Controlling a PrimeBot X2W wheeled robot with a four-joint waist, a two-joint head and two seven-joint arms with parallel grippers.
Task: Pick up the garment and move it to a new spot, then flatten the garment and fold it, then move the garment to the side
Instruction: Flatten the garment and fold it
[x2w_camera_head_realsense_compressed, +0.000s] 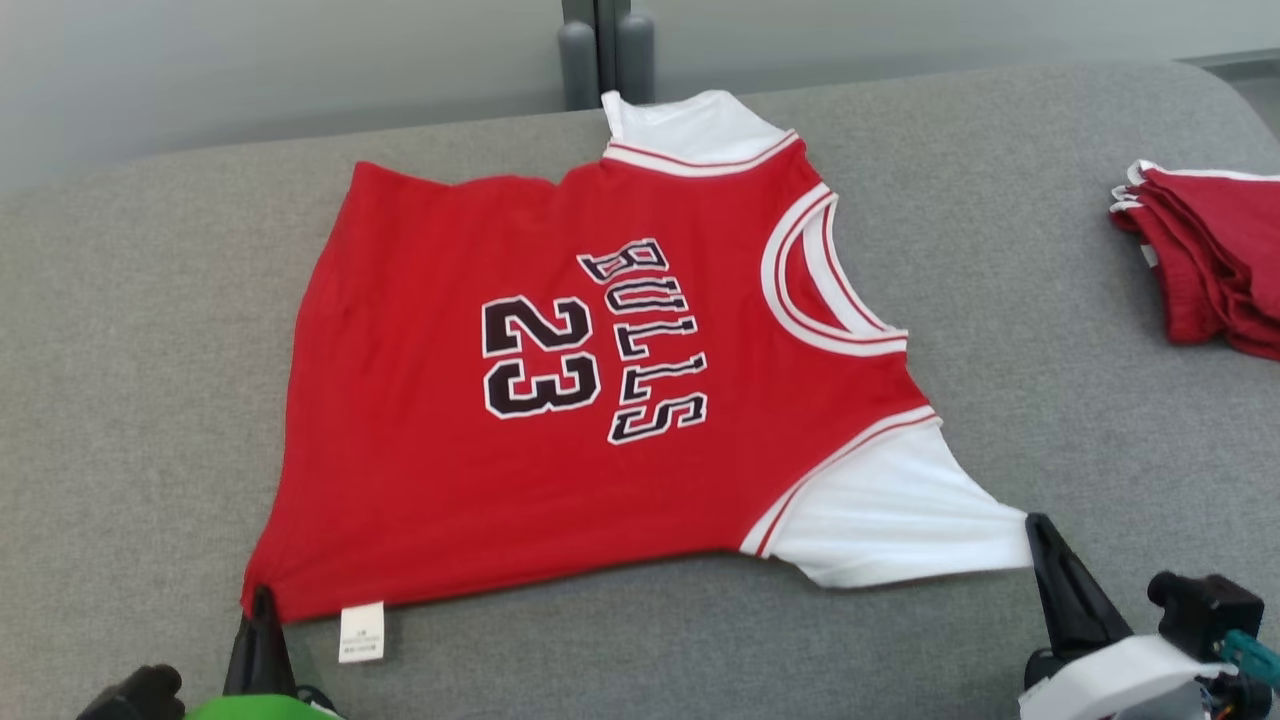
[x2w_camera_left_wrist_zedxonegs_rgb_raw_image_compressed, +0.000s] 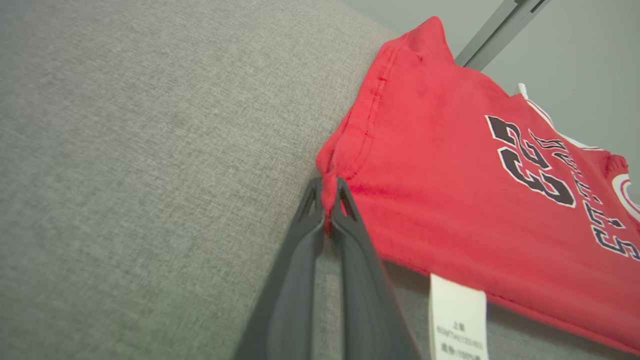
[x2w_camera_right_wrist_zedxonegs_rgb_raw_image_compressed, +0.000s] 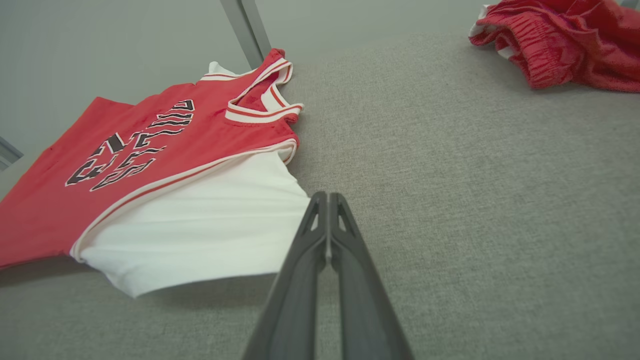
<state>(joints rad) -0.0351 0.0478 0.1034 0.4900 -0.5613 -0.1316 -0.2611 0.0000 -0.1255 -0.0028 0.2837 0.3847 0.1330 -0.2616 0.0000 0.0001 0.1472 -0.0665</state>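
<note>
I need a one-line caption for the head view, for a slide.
Left gripper pinches a hem corner of the jersey, right gripper its white sleeve tip, on a grey cushion.

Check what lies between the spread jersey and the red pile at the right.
Nothing: bare grey cushion separates the jersey from the red pile, seen in head and right wrist views.

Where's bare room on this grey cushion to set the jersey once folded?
One bare patch: the grey cushion left of the Bulls jersey, out to its left edge. Another lies between the jersey's collar and the folded red garment. Far right is crowded by that garment; the near edge holds the left end effector and right end effector.
</note>
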